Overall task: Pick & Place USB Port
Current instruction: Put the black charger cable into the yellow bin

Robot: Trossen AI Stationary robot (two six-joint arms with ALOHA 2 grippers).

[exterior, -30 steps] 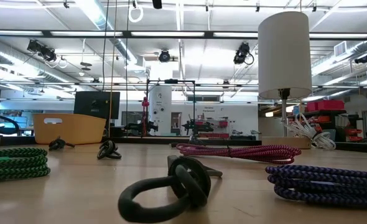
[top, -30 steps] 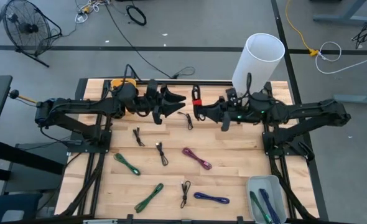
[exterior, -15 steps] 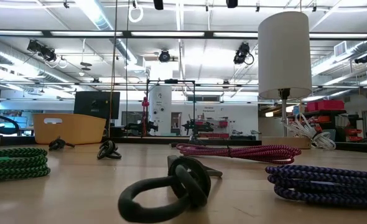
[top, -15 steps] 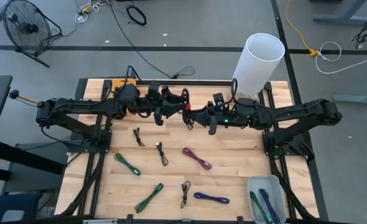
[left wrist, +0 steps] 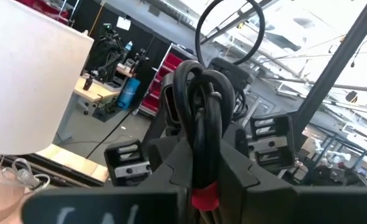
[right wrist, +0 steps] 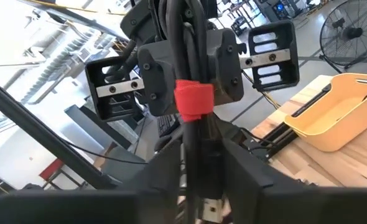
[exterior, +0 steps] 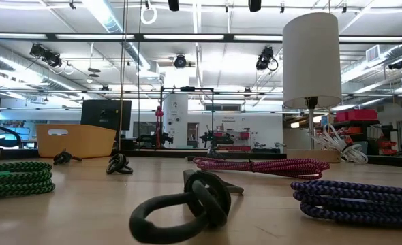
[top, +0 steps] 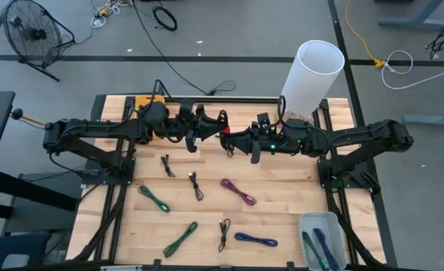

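A coiled black USB cable, bound with a red band, hangs in the air over the far middle of the table, between my two grippers. My left gripper comes from the left and is shut on it. My right gripper faces it from the right, at the same bundle. In the left wrist view the cable stands up between my own fingers, with the right gripper behind it. My left gripper pinches the cable bundle between its two fingers, just beside the red band. The fingers come level from the table's left and lie across the strands. The bundle is lifted clear of the table, its loop standing past the fingertips.
More cables lie on the near half: green, green, magenta, blue and small black ones. A white tray sits at the near right. A yellow bin and a white lamp stand far.
My right gripper has carried the black cable toward the table's left, up to my left gripper. My left gripper's fingers, wide apart a second ago, have shut on the bundle. The cable stays clear of the table.
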